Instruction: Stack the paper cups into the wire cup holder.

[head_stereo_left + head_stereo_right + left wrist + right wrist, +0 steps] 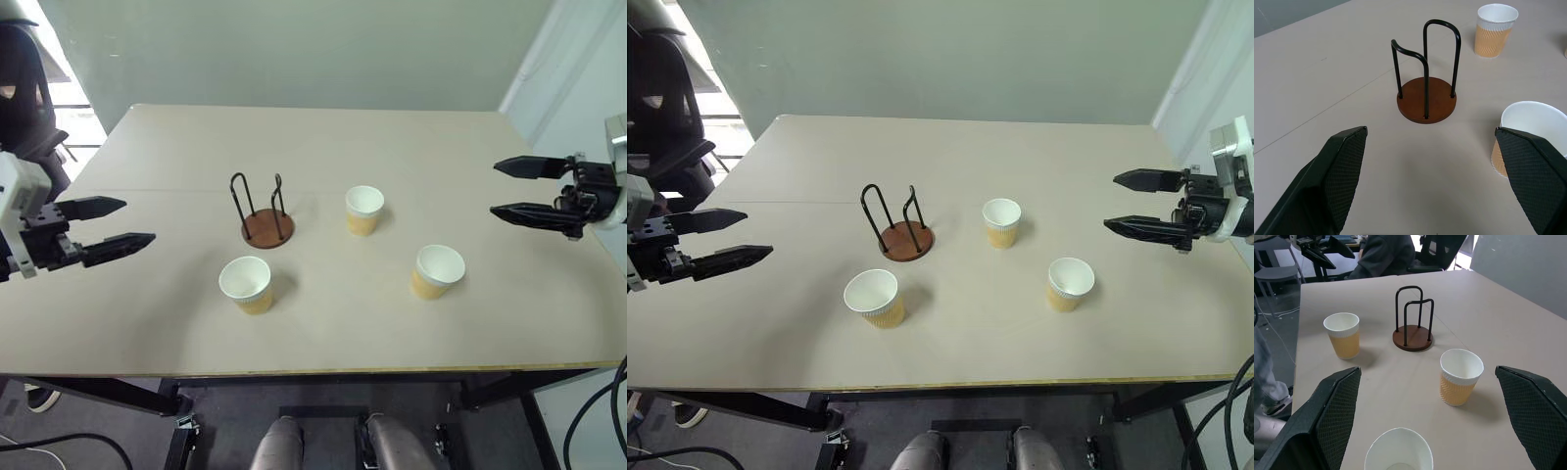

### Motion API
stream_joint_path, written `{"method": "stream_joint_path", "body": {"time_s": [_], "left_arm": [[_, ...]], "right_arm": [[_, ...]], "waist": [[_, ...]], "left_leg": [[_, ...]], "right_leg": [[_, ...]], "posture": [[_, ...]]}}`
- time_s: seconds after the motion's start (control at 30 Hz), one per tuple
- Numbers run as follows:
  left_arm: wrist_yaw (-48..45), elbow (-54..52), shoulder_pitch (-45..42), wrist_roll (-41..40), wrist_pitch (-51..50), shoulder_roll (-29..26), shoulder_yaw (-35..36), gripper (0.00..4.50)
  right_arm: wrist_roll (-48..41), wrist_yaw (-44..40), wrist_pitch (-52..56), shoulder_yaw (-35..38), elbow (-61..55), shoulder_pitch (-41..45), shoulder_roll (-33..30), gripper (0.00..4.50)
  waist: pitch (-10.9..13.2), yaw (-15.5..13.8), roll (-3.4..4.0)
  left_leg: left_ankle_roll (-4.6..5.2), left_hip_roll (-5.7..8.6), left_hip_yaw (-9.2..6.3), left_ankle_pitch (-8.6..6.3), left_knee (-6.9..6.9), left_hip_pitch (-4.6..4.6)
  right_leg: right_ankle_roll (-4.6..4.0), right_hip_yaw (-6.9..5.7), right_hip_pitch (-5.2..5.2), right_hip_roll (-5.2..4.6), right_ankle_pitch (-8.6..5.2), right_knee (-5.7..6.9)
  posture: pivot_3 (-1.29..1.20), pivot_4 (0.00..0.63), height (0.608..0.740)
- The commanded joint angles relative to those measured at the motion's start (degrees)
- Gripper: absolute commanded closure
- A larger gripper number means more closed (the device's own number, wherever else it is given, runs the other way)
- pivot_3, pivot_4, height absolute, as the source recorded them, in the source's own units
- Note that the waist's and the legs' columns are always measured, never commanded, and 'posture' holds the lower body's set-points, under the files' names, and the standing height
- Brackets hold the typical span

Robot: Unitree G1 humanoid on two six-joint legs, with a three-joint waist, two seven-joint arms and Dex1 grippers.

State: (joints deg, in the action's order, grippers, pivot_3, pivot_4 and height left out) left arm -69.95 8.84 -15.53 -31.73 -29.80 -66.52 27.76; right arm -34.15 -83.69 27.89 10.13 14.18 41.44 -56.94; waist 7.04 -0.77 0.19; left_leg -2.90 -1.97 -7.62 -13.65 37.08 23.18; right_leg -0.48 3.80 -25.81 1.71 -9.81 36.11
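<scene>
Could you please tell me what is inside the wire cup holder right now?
Nothing: between the black wire cup holder's two loops only its bare reddish-brown disc base shows. Nothing covers it.

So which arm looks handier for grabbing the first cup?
Probably the left. The left gripper hangs open beside the near-left paper cup, which stands just in front of the wire cup holder. The right gripper, also open, is nearer the other two cups, which stand farther from the holder.

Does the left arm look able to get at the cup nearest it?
Probably yes: the left end effector is open, and bare table lies between it and that upright cup.
</scene>
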Motion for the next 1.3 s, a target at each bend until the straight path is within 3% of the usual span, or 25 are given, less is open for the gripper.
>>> {"method": "stream_joint_path", "body": {"time_s": [0.03, 0.27, 0.43, 0.67, 1.3], "left_arm": [[0.0, -0.2, -1.0, 0.5, 1.1, -0.8, 0.4, 0.02], [3.6, 0.6, -5.7, 1.4, 0.1, 0.3, -2.3, 0.02], [10.5, 2.2, -15.0, 6.0, -2.1, 8.6, -14.0, 0.02], [14.1, 4.8, -22.3, 11.2, -3.1, 15.3, -22.8, 0.02], [18.1, 13.7, -30.3, 19.2, -1.9, 25.1, -29.1, 0.02]], "right_arm": [[-0.2, 1.0, -0.6, 2.6, -0.7, 1.2, -1.1, 0.00], [0.3, 0.5, -1.8, 2.5, 0.9, 1.8, -1.6, 0.00], [0.5, 1.3, -1.8, 2.3, 0.3, 1.6, -1.1, 0.00], [0.3, 1.9, -1.5, 2.7, -0.6, 1.2, -1.5, 0.00], [-0.1, 2.3, -1.3, 3.0, -2.0, 1.0, -1.9, 0.00]], "waist": [[0.0, 0.0, 0.00], [0.0, -0.2, 0.00], [0.0, -0.6, 0.09], [0.0, -0.4, -0.02], [0.0, -0.7, -0.01]], "left_leg": [[0.00, 0.00, 0.00, 0.00, 0.00, 0.00], [0.00, 0.01, 0.00, 0.00, 0.02, 0.01], [0.07, 0.04, -0.01, 0.04, 0.08, -0.08], [0.11, 0.07, 0.10, 0.05, 0.23, 0.08], [0.37, 0.28, 0.24, 0.02, 1.10, 0.28]], "right_leg": [[0.00, 0.00, 0.00, 0.00, 0.00, -0.01], [0.00, 0.00, 0.01, 0.00, 0.00, -0.01], [0.08, 0.01, 0.12, -0.03, 0.06, 0.02], [0.31, 0.04, 0.11, -0.05, 0.20, -0.16], [0.97, 0.48, 0.28, -0.03, 0.53, -0.19]], "posture": [[0.00, 0.150, 0.740], [0.00, 0.150, 0.740], [0.00, 0.150, 0.740], [0.00, 0.150, 0.740], [0.00, 0.150, 0.740]]}}
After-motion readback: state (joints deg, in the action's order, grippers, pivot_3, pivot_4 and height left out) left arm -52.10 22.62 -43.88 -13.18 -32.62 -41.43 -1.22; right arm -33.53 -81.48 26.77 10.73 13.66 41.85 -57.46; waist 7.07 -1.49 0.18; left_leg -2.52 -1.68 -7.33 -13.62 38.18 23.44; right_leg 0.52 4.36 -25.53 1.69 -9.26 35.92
